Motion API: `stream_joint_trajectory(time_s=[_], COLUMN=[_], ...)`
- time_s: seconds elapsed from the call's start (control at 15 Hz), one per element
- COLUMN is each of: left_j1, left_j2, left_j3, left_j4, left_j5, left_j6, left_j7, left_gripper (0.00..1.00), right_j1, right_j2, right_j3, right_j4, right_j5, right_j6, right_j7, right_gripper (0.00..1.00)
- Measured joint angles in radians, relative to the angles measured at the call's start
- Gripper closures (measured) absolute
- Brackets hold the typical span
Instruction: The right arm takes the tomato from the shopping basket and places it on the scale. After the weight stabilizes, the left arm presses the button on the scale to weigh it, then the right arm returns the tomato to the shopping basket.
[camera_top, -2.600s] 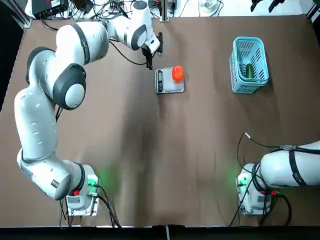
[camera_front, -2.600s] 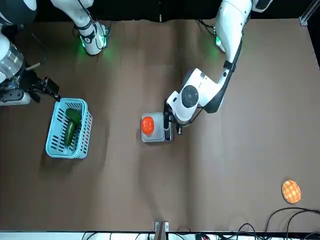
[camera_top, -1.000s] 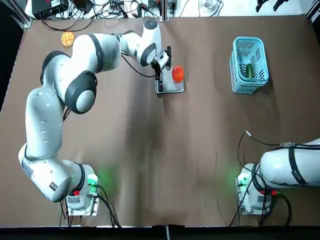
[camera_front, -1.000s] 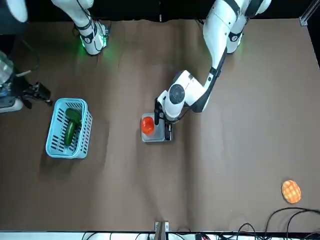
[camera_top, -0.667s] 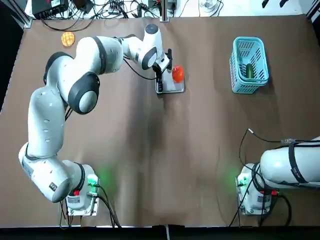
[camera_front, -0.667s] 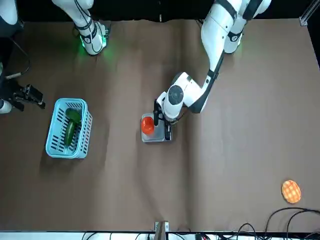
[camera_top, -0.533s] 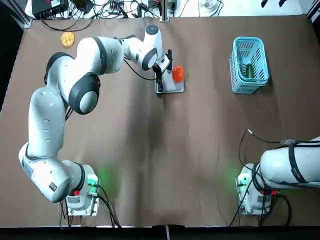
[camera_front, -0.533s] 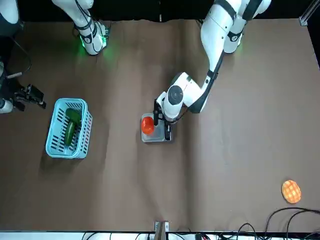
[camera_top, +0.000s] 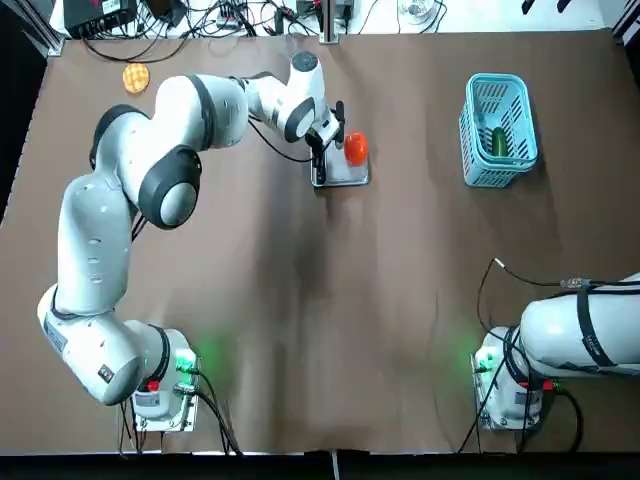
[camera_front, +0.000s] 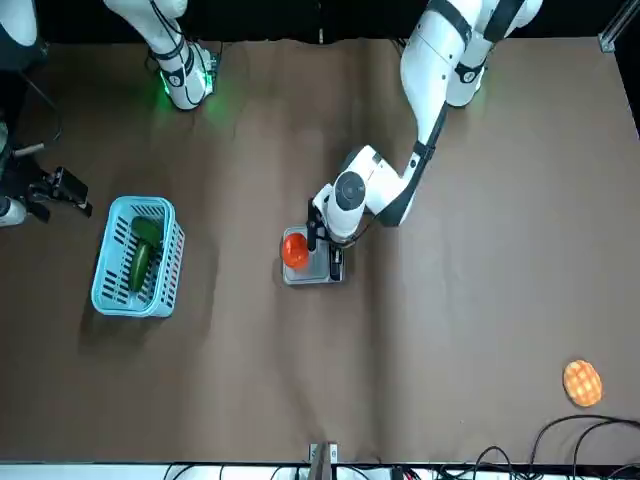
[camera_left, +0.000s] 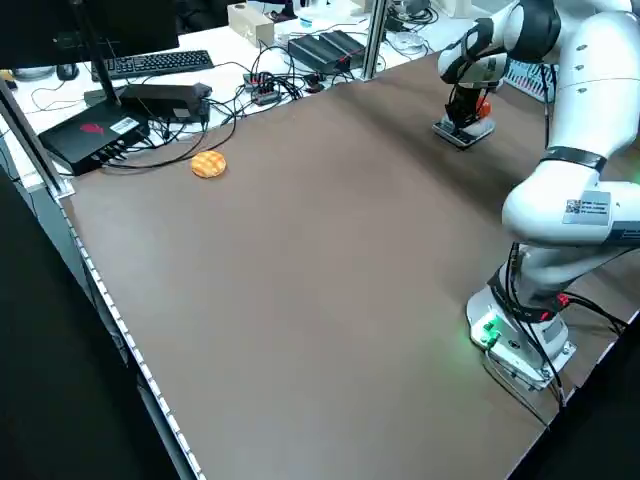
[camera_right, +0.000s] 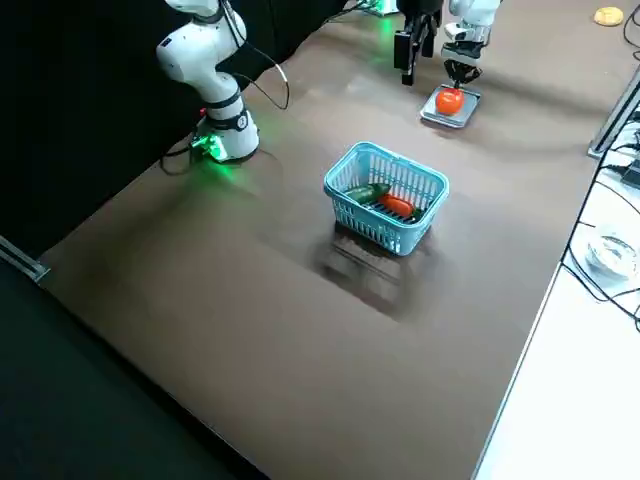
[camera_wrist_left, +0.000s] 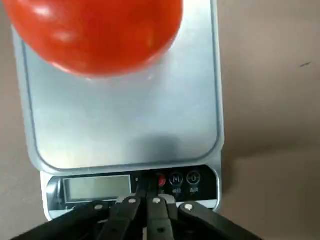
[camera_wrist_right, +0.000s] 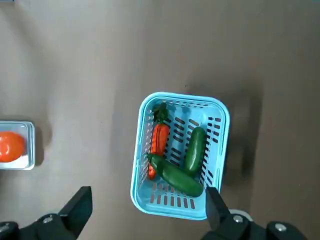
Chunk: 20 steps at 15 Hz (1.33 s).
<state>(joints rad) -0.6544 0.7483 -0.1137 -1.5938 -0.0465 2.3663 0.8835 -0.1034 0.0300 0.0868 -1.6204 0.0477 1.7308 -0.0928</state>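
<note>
Beneath the left arm's closed jaws (camera_wrist_left: 148, 187), the scale (camera_wrist_left: 125, 115) is bearing the tomato (camera_wrist_left: 100, 35) on its platform; below the right arm's wide-open jaws (camera_wrist_right: 152, 207), the shopping basket (camera_wrist_right: 142, 150) is holding vegetables.

The arm at the top view's left (camera_top: 90, 235) is glossy white, its rounded segments ringed in dark grey, with black cables. Its base (camera_top: 162, 400) shows green and red lights. Silver screws dot black fingers (camera_wrist_left: 158, 212).
</note>
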Motion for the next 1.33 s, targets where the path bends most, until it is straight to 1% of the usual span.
stream_joint_trajectory(time_s=[0.47, 0.8, 1.33], left_j1=[-0.004, -0.019, -0.031], left_j2=[0.0, 0.0, 0.0], left_j3=[0.003, 0.008, 0.015], left_j4=[0.001, 0.001, 0.001], left_j5=[0.005, 0.049, 0.073], left_j6=[-0.001, -0.001, -0.002], left_j7=[0.0, 0.0, -0.042], left_gripper=[0.99, 0.99, 0.99], right_j1=[0.0, 0.0, 0.0], right_j2=[0.0, 0.0, 0.0], right_j3=[0.0, 0.0, 0.0], right_j4=[0.0, 0.0, 0.0], right_j5=[0.0, 0.0, 0.0], right_j6=[0.0, -0.001, -0.001], right_j7=[0.0, 0.0, 0.0], right_gripper=[0.0, 0.0, 0.0])
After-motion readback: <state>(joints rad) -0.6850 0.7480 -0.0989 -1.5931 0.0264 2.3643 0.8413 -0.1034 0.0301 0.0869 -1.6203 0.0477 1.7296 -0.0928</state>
